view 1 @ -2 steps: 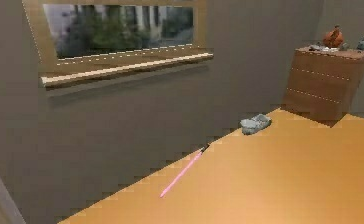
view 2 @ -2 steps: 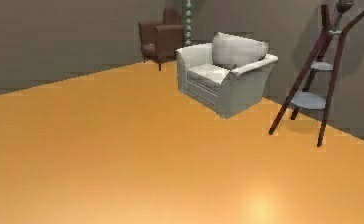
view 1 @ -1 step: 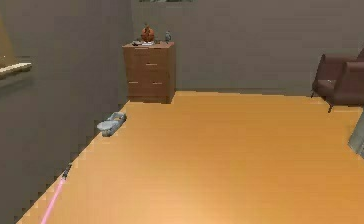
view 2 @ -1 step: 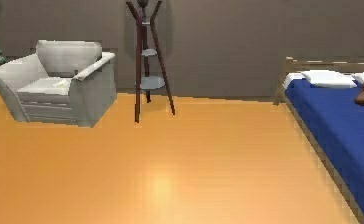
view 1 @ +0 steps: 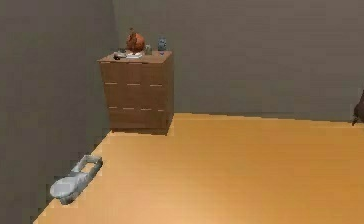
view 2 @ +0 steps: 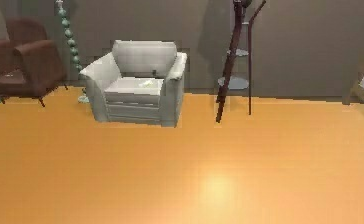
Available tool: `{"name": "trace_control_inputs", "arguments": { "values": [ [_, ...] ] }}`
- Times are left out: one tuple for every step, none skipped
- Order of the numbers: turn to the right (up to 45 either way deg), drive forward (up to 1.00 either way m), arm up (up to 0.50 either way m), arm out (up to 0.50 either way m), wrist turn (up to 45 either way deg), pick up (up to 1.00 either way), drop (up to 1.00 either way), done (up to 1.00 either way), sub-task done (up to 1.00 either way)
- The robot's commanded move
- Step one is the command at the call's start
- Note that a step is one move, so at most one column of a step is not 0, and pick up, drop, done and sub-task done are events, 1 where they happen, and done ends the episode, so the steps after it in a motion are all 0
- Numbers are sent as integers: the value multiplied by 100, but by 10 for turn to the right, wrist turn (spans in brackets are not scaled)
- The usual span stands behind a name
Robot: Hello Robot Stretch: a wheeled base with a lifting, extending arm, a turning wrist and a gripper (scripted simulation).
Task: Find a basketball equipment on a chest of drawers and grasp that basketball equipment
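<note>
- Bare orange wooden floor (view 1: 240,170) lies open up to the brown wooden chest of drawers (view 1: 136,92).
- A pale blue-grey object (view 1: 75,180) lies on that floor beside the grey wall (view 1: 40,80).
- In the arm side view, a light grey armchair (view 2: 135,80) and a thin dark stand (view 2: 233,65) border open floor.

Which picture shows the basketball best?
The forward view. There the orange ball sits on top of the brown drawers in the corner. The arm side view faces a grey armchair and a dark stand.
</note>
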Motion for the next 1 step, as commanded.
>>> {"name": "trace_control_inputs", "arguments": {
  "values": [
    [0, 100, 0, 0, 0, 0, 0, 0, 0]
  ]
}}
